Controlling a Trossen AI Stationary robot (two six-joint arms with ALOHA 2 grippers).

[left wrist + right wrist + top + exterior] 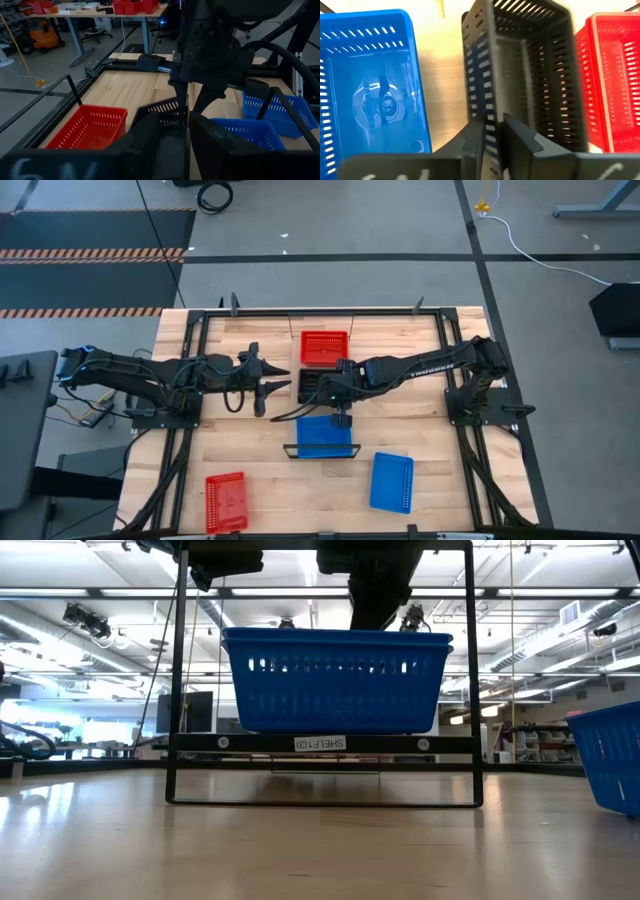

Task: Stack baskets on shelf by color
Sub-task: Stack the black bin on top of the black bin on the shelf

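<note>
Planked wood covered the counter (250, 450), with grey floor beyond it. At its centre the shelf (322, 451) carried a blue basket stack (327, 435), with a black basket (318, 385) at 12 o'clock from it and a red basket (324, 346) further on. The right gripper (492, 132) straddled the black basket's near wall, fingers (520, 137) slightly apart, one on each side of the mesh. The left gripper (266, 382) hovered at 9 o'clock from the black basket, its fingers (145, 137) apart and empty. Another blue basket (392, 481) lay at 4 o'clock, another red basket (226, 502) at 7 o'clock.
</note>
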